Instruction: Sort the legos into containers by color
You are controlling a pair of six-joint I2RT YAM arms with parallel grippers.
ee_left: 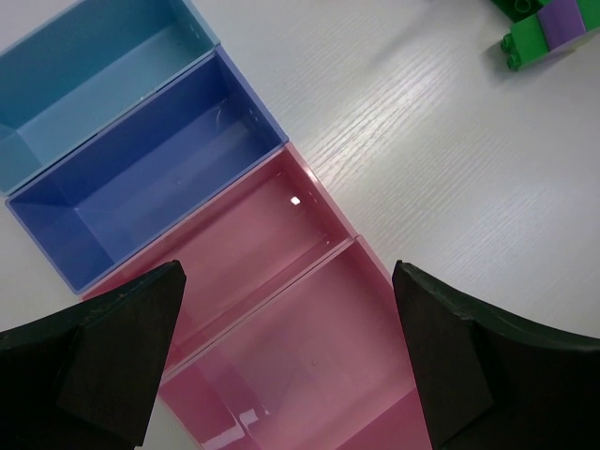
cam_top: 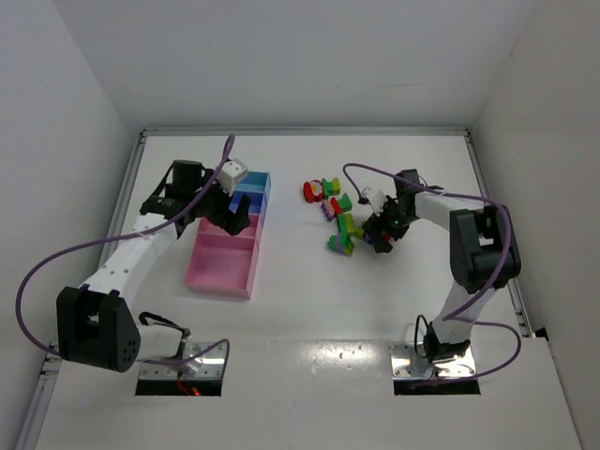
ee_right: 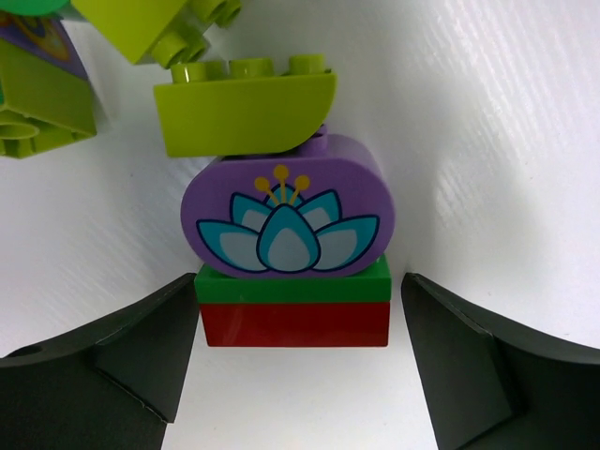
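Heads up, the right hand (ee_right: 300, 309) sits spread around the red-green-purple-lime brick stack (ee_right: 292, 239), nothing pinched yet, so clamping probably hauls four colors together.

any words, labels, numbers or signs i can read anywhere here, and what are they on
No words, numbers or brand marks can be read in any view.
The clearest print is a picture without letters: a blue lotus flower on the purple brick.
The containers show no label.
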